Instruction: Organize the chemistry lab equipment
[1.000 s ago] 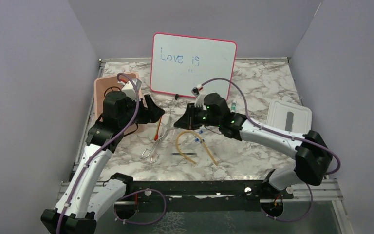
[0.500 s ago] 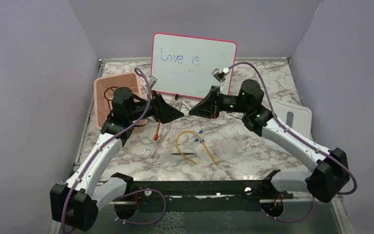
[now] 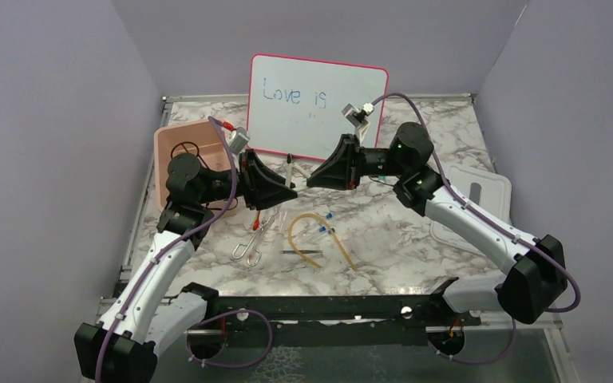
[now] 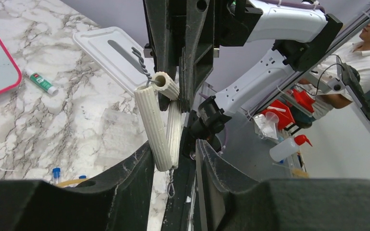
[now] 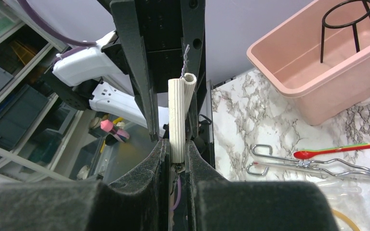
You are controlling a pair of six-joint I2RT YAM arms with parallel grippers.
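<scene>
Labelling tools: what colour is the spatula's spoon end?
Red; the spatula shows best in the right wrist view.

Robotics lab: purple-walled test booth (image 3: 48, 120), marble tabletop (image 3: 415, 231), wash bottle (image 4: 285, 148), shelved grey bins (image 5: 2, 91) beyond.

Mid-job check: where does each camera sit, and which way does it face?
Top external: high at the near edge, looking down on the table and whiteboard; left arm and right arm show.
Left wrist: on the left arm, facing right at the white lid; own fingers show.
Right wrist: on the right arm, facing left at the pink bin; own fingers show.
Both wrist views share the ribbed white piece.
</scene>
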